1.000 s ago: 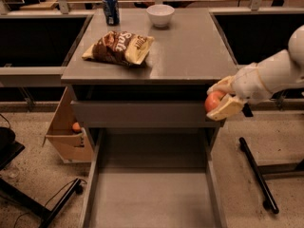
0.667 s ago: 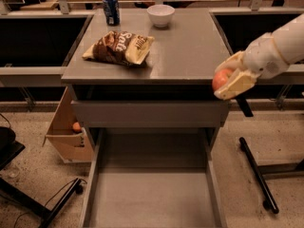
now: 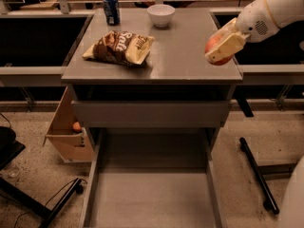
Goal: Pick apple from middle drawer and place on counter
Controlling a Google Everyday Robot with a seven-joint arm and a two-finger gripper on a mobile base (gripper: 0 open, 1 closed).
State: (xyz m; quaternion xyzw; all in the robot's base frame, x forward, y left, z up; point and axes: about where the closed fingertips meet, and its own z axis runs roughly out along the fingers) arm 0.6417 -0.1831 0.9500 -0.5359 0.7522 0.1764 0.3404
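The apple (image 3: 211, 43) is clamped between the 2 fingers of the gripper (image 3: 220, 47), held well above the counter (image 3: 185, 61) at its right front corner, with its red-orange skin showing past the cream finger across its front. It is likely firm and moderately heavy for its size, round and smooth-skinned, so it could roll once released and could bruise if dropped. A grip across its widest part, as here, looks the safest hold, and it should be set down low and flat on the counter. The arm reaches in from the right of the counter. On the counter's left half lies a chip bag (image 3: 118, 47), and along its far edge stand a soda can (image 3: 111, 9) and a white bowl (image 3: 160, 14), all well apart from the apple. Below the counter's front, the middle drawer (image 3: 152, 198) is pulled out with its flat bottom bare.
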